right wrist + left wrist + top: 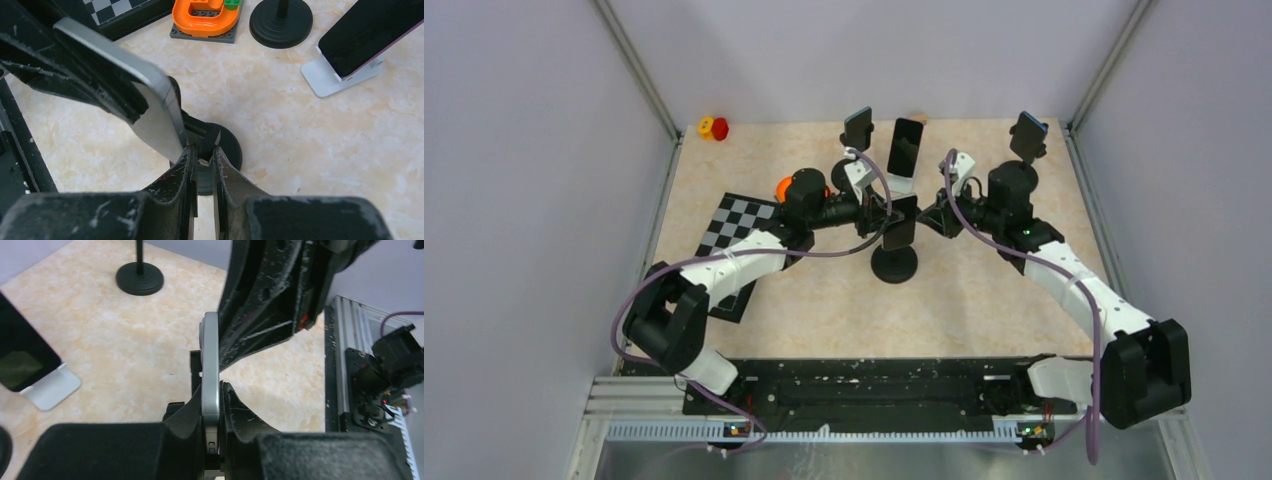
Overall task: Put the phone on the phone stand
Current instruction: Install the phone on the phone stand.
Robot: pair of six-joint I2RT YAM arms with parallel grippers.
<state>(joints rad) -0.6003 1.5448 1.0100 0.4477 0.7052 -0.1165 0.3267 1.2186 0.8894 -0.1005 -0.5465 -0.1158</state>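
Observation:
The phone (210, 365), a slim grey-edged handset, stands on edge between the fingers of my left gripper (212, 390), which is shut on it. From above, the phone (901, 224) hangs dark just over the phone stand (894, 265), a black post on a round base. My left gripper (885, 216) reaches in from the left. My right gripper (930, 221) comes from the right. In the right wrist view my right gripper (202, 150) is shut on the stand's black clamp piece above the round base (231, 150), and the phone (155, 107) touches it from the left.
A second phone (367, 30) leans on a white stand (325, 80) behind. Another black round base (281, 22) and an orange toy (205, 17) lie near it. A checkerboard (734, 228) sits left. More phones on stands (1028, 135) line the back.

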